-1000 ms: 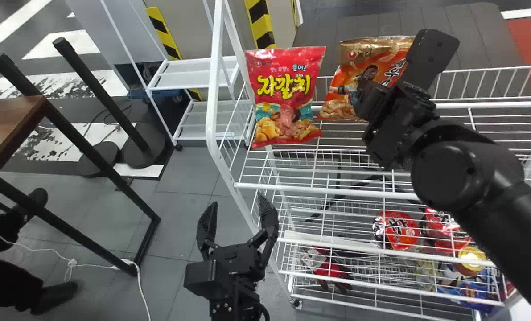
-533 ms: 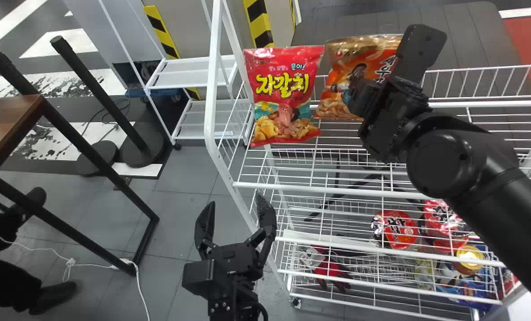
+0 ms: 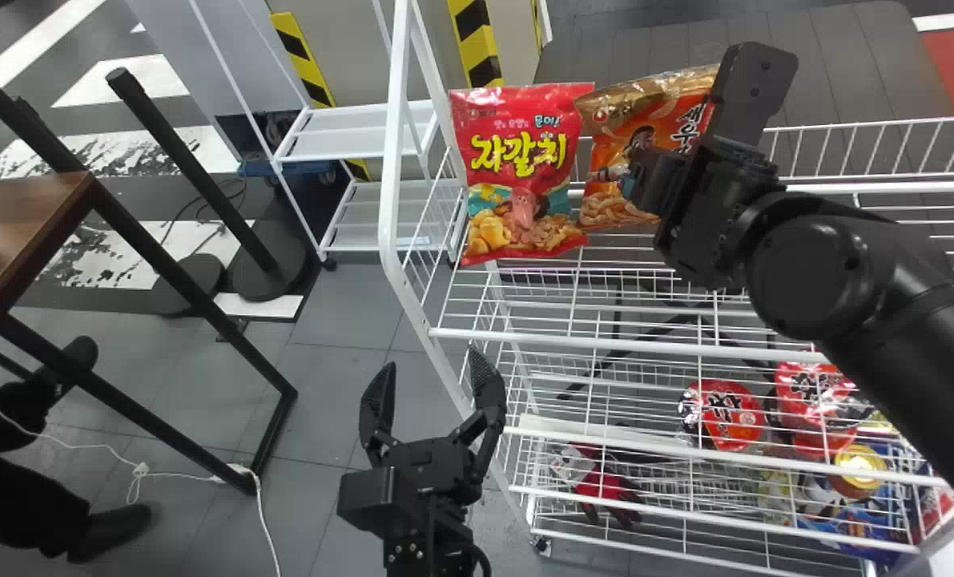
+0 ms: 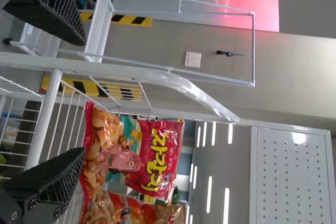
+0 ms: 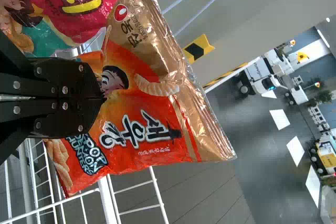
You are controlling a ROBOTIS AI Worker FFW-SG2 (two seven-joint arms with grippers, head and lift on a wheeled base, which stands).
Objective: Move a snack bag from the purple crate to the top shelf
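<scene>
Over the top shelf [image 3: 525, 337] of the white wire rack [image 3: 391, 160], the right gripper [image 3: 641, 180] holds the orange snack bag [image 3: 605, 207], its 2 fingers pinched together on the middle of the packet. The bag is roughly upright, gold end uppermost, its printed face turned toward the robot. Whether its lower edge rests on the wires cannot be told. Just beside it, on the robot's left, stands the red snack bag [image 3: 521, 172], also upright at the shelf's left end. The edges of the 2 packets overlap as the head sees them; contact between them is unclear. The right wrist view has the right gripper [image 5: 104, 96] against the orange packet's front, the foil creased around the grip.

Lower down, near the rack's left front corner, the left gripper [image 3: 433, 359] is parked with its 2 fingers spread wide and nothing between them.

Beneath the top shelf, 2 red round packs [image 3: 721, 413] sit side by side toward the robot's right, and red gloves [image 3: 605, 486] lie farther left. Well apart from the rack, at far left, is a wooden table [image 3: 28, 224].
</scene>
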